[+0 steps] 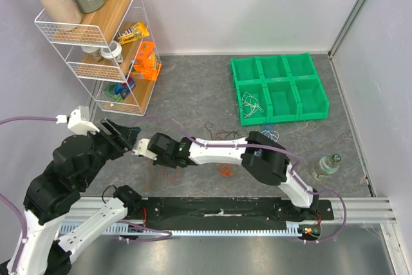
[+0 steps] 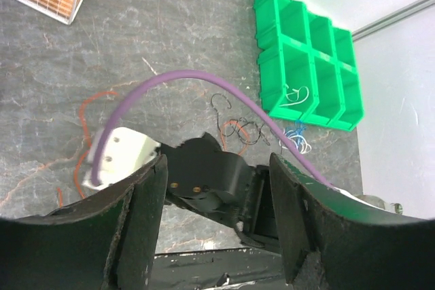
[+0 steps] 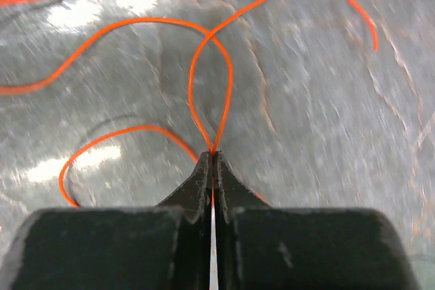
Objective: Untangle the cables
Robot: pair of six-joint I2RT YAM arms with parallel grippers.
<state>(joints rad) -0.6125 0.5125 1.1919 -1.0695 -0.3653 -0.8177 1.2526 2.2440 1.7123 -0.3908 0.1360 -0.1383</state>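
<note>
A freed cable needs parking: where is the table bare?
Bare: the table between the wire rack and the green bins. Crowded: the bins' near side, where loose cables lie by the right arm.

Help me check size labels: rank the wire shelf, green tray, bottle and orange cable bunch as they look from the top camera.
Largest first:
wire shelf (tall, so nearer the camera)
green tray
bottle
orange cable bunch
</note>
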